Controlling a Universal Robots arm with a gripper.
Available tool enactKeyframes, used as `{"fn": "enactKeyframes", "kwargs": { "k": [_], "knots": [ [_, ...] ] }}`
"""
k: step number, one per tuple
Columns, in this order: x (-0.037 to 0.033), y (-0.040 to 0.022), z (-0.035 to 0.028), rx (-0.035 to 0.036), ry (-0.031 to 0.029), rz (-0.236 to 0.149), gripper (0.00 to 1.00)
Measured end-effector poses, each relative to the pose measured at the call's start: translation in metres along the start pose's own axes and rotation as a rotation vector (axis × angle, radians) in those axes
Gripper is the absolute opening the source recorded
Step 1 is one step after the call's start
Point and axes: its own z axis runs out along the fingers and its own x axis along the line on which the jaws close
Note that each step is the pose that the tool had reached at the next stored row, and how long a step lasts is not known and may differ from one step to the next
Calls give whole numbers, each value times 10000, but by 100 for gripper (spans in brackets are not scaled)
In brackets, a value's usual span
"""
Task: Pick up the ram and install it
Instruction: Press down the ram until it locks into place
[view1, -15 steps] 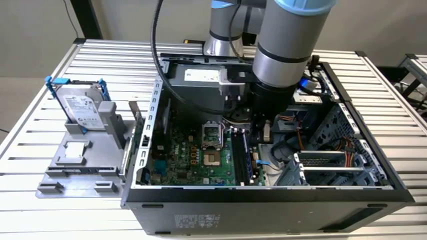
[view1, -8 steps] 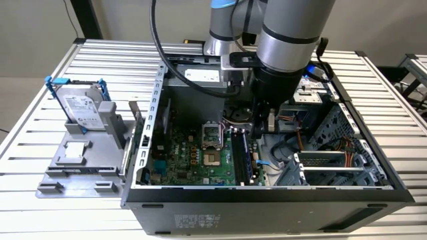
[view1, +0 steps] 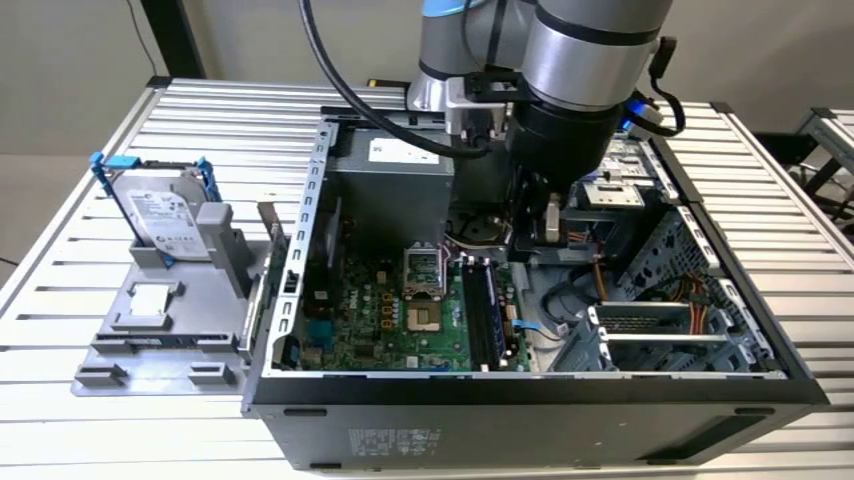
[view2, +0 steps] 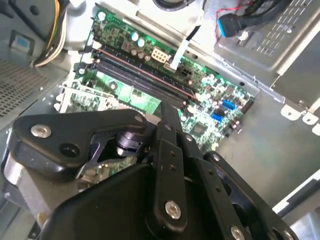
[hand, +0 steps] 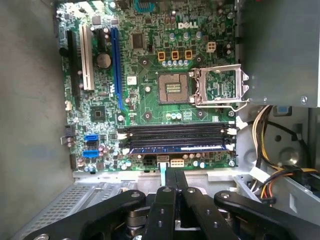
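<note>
The ram (hand: 177, 148) is a bluish stick lying in the memory slot nearest the motherboard's edge, between the slot's white end clips. In the exterior view the ram (view1: 494, 310) stands on edge in the slots on the green motherboard (view1: 387, 310). My gripper (hand: 175, 173) hangs over the board's edge just beside that slot, apart from the stick. Its two black fingers are pressed together, shut, with nothing between them. The second wrist view looks past the shut gripper (view2: 169, 109) at the row of slots (view2: 135, 75).
The open computer case (view1: 534, 395) lies on a slatted metal table. A silver hard drive (view1: 167, 215) in a blue bracket stands on a grey fixture at the exterior view's left. The open CPU socket (hand: 220, 87), cables (hand: 270, 175) and drive cage (view1: 667, 330) crowd the case.
</note>
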Motion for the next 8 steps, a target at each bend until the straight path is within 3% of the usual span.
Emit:
{"fn": "enactKeyframes", "kwargs": {
  "k": [8],
  "knots": [
    [0,0,-4,-1,3,0,0]
  ]
}}
